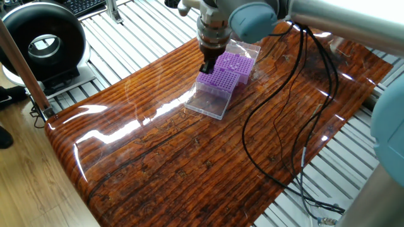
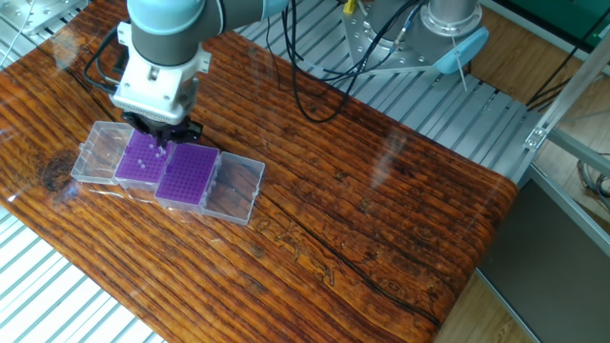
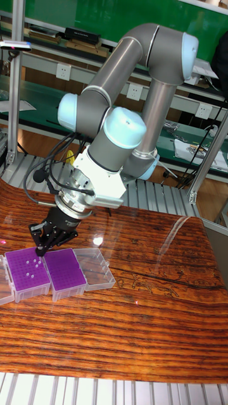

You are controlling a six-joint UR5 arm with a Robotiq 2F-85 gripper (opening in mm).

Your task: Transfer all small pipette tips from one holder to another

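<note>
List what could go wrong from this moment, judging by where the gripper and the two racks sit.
1. The gripper hangs low at the seam where the two purple racks touch; a slightly off descent could strike a rack edge rather than a hole.
2. The tips are tiny white dots in the left rack, so a small misalignment may miss one.
3. The open clear lids are hinged to the boxes; a nudge might shift the boxes.
</note>
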